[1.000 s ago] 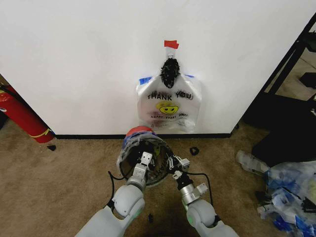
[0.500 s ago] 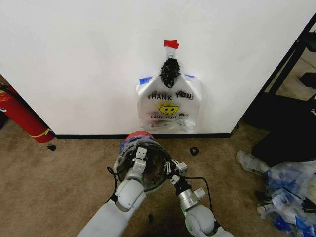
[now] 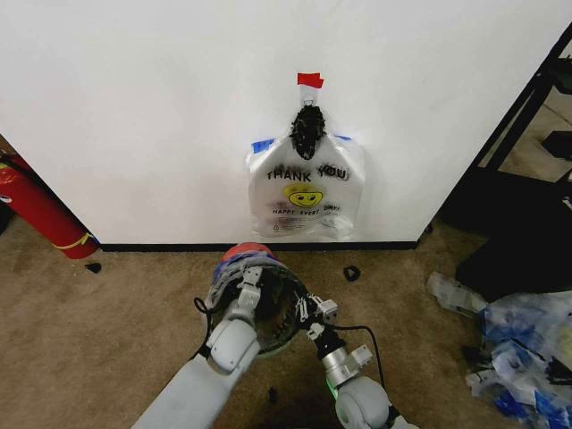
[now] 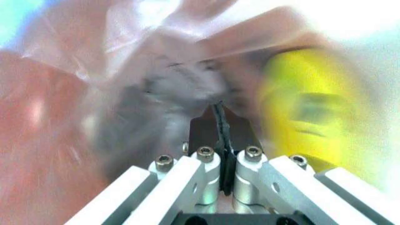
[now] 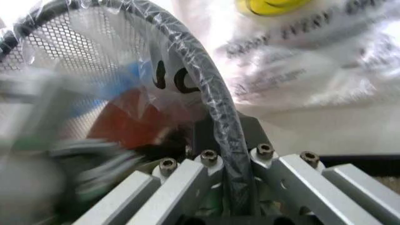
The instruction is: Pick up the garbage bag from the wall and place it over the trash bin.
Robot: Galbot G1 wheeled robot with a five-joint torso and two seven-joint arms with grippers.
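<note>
Now the left gripper [image 4: 220,123] is pinched together on the garbage bag [image 4: 156,89] inside the trash bin [image 3: 288,332]. Across from it, the right gripper [image 5: 233,140] clamps the bin's bag-covered rim.

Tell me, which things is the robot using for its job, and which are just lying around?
For the job:
garbage bag, draped over the trash bin
left pincer, inside the bin
right pincer, at the bin's rim

Just lying about:
bundle of bags hanging on the wall
fire extinguisher
heap of plastic
</note>
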